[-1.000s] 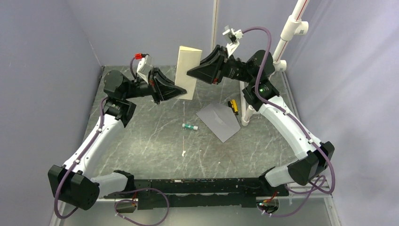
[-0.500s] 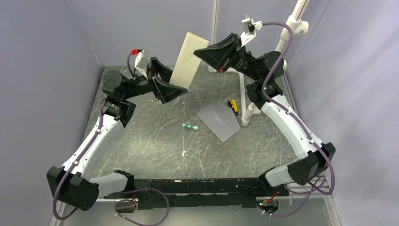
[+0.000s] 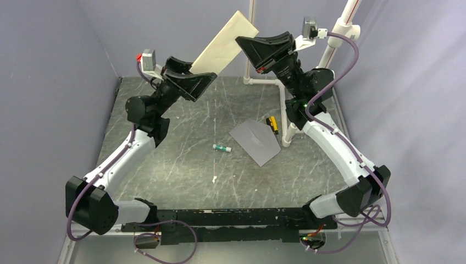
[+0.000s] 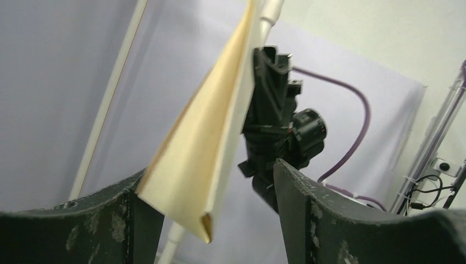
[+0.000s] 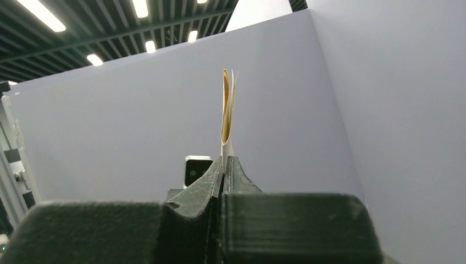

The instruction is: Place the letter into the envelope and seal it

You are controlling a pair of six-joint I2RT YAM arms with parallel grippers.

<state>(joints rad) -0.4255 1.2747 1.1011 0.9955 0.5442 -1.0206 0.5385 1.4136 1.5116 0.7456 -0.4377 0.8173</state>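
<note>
High above the table [image 3: 165, 159], the right gripper [image 3: 244, 44] clamps the folded letter [image 3: 224, 45] while the left gripper [image 3: 201, 75] stands spread around its lower end; the grey envelope [image 3: 254, 142] lies flat on the surface below, well apart.

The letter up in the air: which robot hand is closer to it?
Right. The right hand is shut on the upper end of the letter, gripping it. The left hand is open, with the lower end between its spread fingers.
</note>
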